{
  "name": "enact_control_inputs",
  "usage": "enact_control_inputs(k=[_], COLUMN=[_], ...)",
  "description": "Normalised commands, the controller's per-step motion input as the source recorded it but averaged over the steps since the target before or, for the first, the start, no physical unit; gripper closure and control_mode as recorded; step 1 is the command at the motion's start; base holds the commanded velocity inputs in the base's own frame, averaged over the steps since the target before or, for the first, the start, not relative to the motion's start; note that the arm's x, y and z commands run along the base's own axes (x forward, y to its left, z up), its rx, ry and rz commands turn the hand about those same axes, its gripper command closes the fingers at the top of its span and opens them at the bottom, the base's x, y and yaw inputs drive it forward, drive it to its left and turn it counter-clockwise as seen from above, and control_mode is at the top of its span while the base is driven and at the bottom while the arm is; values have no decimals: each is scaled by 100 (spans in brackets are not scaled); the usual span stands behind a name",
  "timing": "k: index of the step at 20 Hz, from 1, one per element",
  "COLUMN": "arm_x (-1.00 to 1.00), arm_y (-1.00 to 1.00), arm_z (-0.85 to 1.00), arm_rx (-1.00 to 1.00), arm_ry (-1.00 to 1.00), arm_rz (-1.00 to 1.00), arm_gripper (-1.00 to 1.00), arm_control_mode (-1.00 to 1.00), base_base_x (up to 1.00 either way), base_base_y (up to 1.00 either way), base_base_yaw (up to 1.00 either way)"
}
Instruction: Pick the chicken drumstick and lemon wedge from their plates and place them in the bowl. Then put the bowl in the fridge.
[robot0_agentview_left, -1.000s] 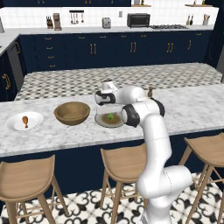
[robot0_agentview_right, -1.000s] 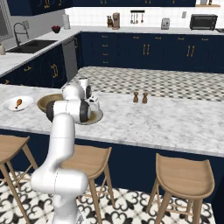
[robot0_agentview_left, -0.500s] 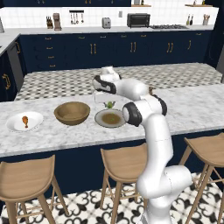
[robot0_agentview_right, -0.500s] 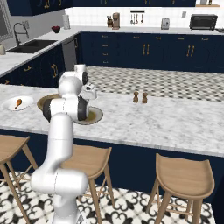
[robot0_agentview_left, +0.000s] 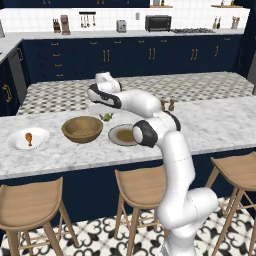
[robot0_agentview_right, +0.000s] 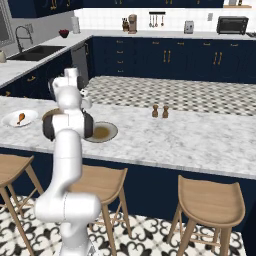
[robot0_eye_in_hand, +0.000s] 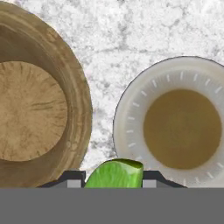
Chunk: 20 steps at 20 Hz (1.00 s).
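Hovering claw (robot0_eye_in_hand: 114, 180) (gripping lemon wedge (robot0_eye_in_hand: 114, 173))

White arm (robot0_agentview_left: 175, 165) w/ dark joints, small dark fingers (robot0_eye_in_hand: 72, 177).

- The round brown wooden bowl (robot0_eye_in_hand: 35, 109) is running off the hand view's left edge.
- The white arm is hiding most of that bowl in the right base view.

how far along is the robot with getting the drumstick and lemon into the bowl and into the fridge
Done: the small yellow-green lemon wedge is off the grey-rimmed plate with the brownish centre. In hand: the pincer holds the wedge above the counter, between that plate and the empty brown wooden bowl. Left: drop it in, fetch the orange-brown chicken drumstick from the white plate, then fridge the bowl.
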Motion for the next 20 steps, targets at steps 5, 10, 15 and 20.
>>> enact_control_inputs(k=[5,10,15,20], arm_x=[0,4,11,0], arm_y=[56,51,20,0], arm_z=[-3,-10,-24,-44], arm_rx=[0,0,0,0], arm_ry=[-6,0,1,1], arm_rz=[0,0,0,0], arm_gripper=[100,100,100,100], arm_control_mode=[-100,-100,-100,-100], base_base_x=[0,0,0,0], base_base_y=[0,0,0,0], base_base_yaw=[0,0,0,0])
